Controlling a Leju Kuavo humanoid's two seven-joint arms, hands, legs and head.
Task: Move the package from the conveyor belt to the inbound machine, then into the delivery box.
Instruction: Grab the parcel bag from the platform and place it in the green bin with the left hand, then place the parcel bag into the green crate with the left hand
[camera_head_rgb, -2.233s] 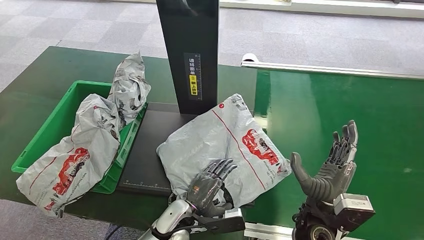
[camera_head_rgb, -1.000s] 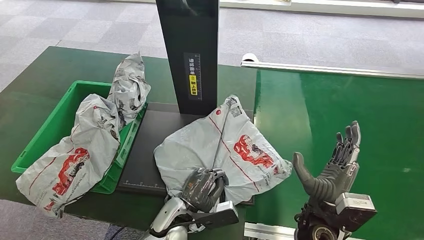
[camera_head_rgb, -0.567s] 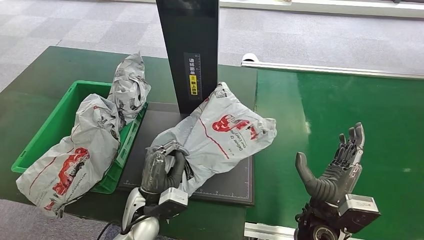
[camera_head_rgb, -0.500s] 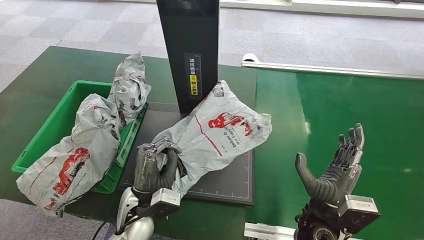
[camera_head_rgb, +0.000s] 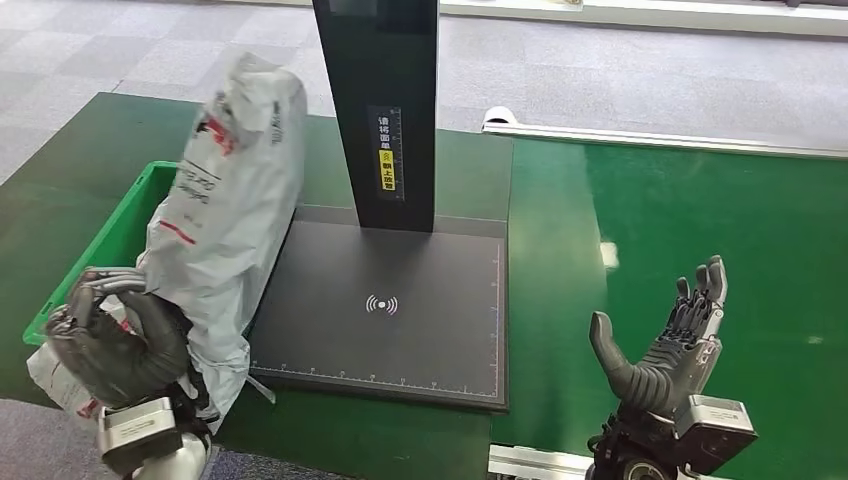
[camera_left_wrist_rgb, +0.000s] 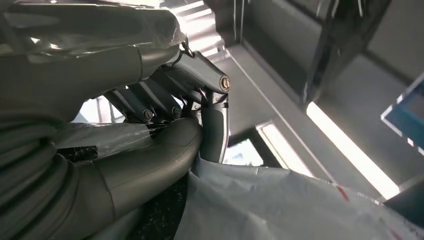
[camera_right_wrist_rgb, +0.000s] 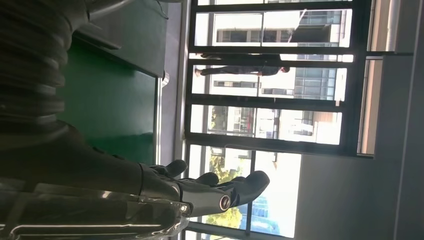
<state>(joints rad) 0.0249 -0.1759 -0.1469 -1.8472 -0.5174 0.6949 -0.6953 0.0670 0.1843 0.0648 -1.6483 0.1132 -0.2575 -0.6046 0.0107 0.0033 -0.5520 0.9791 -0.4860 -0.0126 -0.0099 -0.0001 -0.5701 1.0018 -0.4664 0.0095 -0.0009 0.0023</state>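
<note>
Grey plastic is showing on the package (camera_head_rgb: 232, 190), a soft mailer bag with red and black print, which is standing tall and tilted above the green delivery box (camera_head_rgb: 112, 240) at the left of the bench (camera_head_rgb: 420, 440). The left hand (camera_head_rgb: 115, 345) is gripping the bag's lower end, its dark fingers (camera_left_wrist_rgb: 165, 97) curling tight around the crumpled film, and the left wrist view is showing the thumb pressing against those fingers with film between them. Part of another printed bag (camera_head_rgb: 50, 375) is peeking out beneath the hand at the box's near corner. Just beside the box, the inbound machine's black scanning plate (camera_head_rgb: 385, 310) is lying flat with a small white wireless mark at its centre, and its black upright post (camera_head_rgb: 382, 110) with a yellow label is rising behind it. Further right, the green conveyor belt (camera_head_rgb: 700, 220) is stretching away along a metal rail. The right hand (camera_head_rgb: 665, 345) is hovering over the belt's near edge, holding nothing, palm turned inward with fingers spread upward and thumb apart.
</note>
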